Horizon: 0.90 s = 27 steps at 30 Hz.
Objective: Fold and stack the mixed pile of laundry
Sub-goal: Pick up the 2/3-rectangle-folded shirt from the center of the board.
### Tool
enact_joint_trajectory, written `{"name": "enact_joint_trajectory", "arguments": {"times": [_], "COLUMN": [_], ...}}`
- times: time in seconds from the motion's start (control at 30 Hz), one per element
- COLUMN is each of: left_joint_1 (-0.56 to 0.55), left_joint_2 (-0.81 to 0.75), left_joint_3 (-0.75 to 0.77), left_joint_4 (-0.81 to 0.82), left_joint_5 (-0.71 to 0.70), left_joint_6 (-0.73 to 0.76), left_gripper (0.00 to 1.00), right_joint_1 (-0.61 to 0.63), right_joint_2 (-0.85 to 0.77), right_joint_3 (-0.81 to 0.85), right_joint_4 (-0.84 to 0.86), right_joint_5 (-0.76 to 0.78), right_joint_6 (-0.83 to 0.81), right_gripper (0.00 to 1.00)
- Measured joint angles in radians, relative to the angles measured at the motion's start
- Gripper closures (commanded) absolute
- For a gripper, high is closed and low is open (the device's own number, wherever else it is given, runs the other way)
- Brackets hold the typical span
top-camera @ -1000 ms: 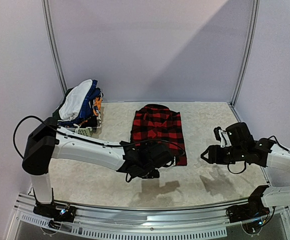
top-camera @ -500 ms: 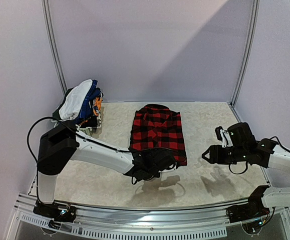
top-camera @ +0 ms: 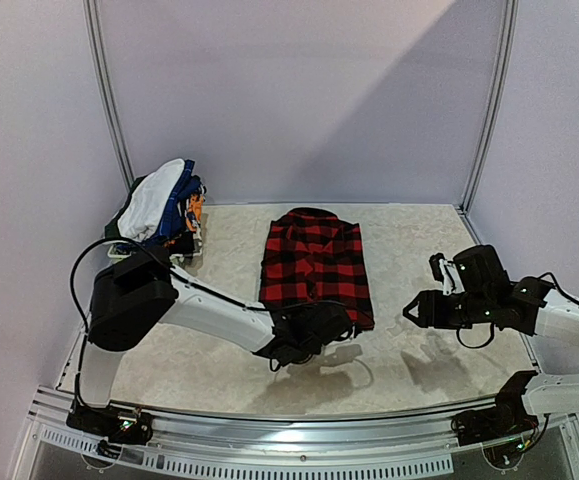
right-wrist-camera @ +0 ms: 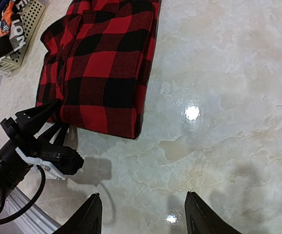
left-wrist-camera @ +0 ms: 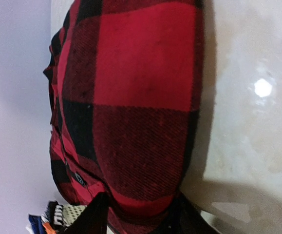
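Observation:
The red-and-black plaid shirt (top-camera: 314,262) lies folded flat, collar to the far side, in the middle of the table. My left gripper (top-camera: 317,312) sits at its near hem. In the left wrist view the two dark fingers (left-wrist-camera: 94,217) press on either side of the hem's red edge, with the plaid shirt (left-wrist-camera: 141,97) bunched between them. The rest of the mixed laundry pile (top-camera: 159,205), white, blue and orange cloth, is heaped at the back left. My right gripper (top-camera: 414,308) hovers open to the right of the shirt, over bare tabletop (right-wrist-camera: 218,122), with nothing between its fingers.
A small white lattice basket (top-camera: 174,263) stands under the heap at the back left. The marbled table (top-camera: 419,230) is bounded by lilac walls and two upright poles (top-camera: 109,110). My left arm's black wrist and cable (right-wrist-camera: 33,151) lie at the near left in the right wrist view.
My left gripper moved forward and lower to the shirt's near hem, and its jaws closed in on the cloth. The right arm barely moved.

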Motion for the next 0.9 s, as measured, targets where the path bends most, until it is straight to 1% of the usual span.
{"name": "enact_joint_trajectory", "arguments": {"times": [0.2, 0.27, 0.3, 0.43, 0.57, 0.77, 0.9], "left_joint_1": [0.001, -0.003, -0.006, -0.026, -0.075, -0.187, -0.254], "left_joint_2": [0.016, 0.016, 0.015, -0.006, -0.034, -0.1, -0.141], "left_joint_3": [-0.002, -0.008, -0.013, -0.047, -0.071, -0.077, -0.069], "left_joint_4": [0.015, 0.017, 0.019, 0.003, -0.042, -0.215, -0.344], "left_joint_5": [0.011, 0.017, 0.018, 0.012, 0.002, 0.013, 0.042], "left_joint_6": [-0.01, -0.023, -0.032, -0.081, -0.148, -0.286, -0.369], "left_gripper": [0.88, 0.98, 1.0, 1.0, 1.0, 1.0, 1.0], "right_joint_1": [0.0, 0.0, 0.0, 0.0, 0.0, 0.011, 0.05], "right_joint_2": [0.018, 0.024, 0.027, 0.048, 0.09, 0.181, 0.263], "right_joint_3": [0.011, 0.024, 0.03, 0.072, 0.116, 0.161, 0.202], "right_joint_4": [-0.022, -0.029, -0.029, -0.029, -0.008, 0.059, 0.101], "right_joint_5": [0.029, 0.04, 0.042, 0.041, 0.017, -0.06, -0.121], "right_joint_6": [0.001, 0.003, 0.004, 0.004, 0.0, -0.021, -0.048], "right_gripper": [0.4, 0.4, 0.4, 0.41, 0.42, 0.43, 0.47]}}
